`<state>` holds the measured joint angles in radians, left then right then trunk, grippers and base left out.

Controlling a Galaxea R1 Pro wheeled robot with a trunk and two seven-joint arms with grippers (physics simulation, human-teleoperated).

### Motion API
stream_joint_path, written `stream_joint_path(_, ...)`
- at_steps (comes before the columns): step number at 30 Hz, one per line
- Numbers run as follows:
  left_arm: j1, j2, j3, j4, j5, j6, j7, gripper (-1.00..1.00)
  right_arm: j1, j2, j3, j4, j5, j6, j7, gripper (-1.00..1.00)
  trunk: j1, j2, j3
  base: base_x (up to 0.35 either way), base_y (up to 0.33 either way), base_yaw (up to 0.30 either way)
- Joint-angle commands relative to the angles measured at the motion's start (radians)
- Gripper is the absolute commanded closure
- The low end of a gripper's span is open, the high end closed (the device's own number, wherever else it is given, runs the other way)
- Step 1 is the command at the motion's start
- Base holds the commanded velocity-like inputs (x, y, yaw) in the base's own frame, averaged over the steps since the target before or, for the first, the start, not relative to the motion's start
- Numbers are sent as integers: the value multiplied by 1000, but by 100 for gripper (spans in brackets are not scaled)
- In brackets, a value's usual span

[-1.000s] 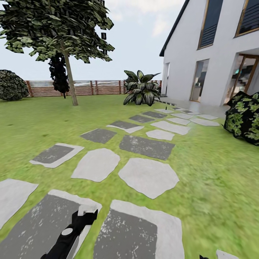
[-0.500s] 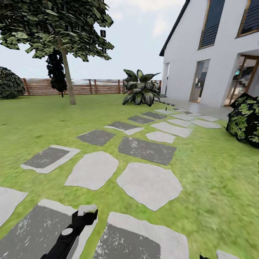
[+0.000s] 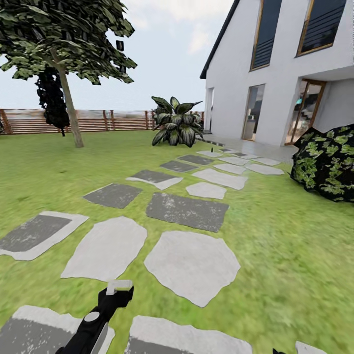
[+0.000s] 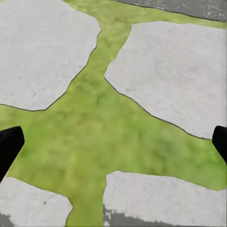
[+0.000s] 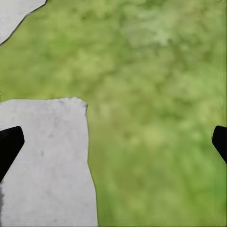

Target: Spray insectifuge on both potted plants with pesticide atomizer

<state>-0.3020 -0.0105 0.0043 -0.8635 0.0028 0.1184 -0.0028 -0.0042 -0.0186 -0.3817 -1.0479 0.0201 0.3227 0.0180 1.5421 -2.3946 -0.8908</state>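
Note:
I am in the garden, on a green lawn [image 3: 295,246] crossed by stepping stones [image 3: 191,263]. A small dark upright thing far along the stones may be the pesticide atomizer, and the potted plants may be among the leafy plants in view. My left gripper [image 3: 116,291] hangs low over the stones at the near edge of the head view. In the left wrist view the left gripper [image 4: 113,144] is open, its black fingertips [image 4: 8,146] far apart over grass and pale slabs, with nothing between them. My right gripper [image 5: 113,142] is open too, empty above grass and one slab [image 5: 45,161].
A white house [image 3: 275,73] with glass doors stands ahead on the right, with a dark leafy bush [image 3: 327,164] in front of it. A big striped-leaf plant [image 3: 174,125], a tree [image 3: 69,113] and a brown slatted fence [image 3: 98,120] line the far side.
The whole view has slid left and the stones have come nearer, so the camera has turned right and advanced. Both arms keep the same pose.

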Motion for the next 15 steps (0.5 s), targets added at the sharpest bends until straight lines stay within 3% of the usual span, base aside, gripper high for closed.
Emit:
stream_joint_path(1, 0, 0, 0, -2, 0, 6, 0, -100, 0, 0, -1, -2, 2, 6, 2, -100, 0, 0, -1, 336, 0, -28)
stream_joint_path(15, 0, 0, 0, -2, 0, 6, 0, -100, 0, 0, -6, -3, -4, 4, 2, -100, 0, 0, -1, 336, 0, -3)
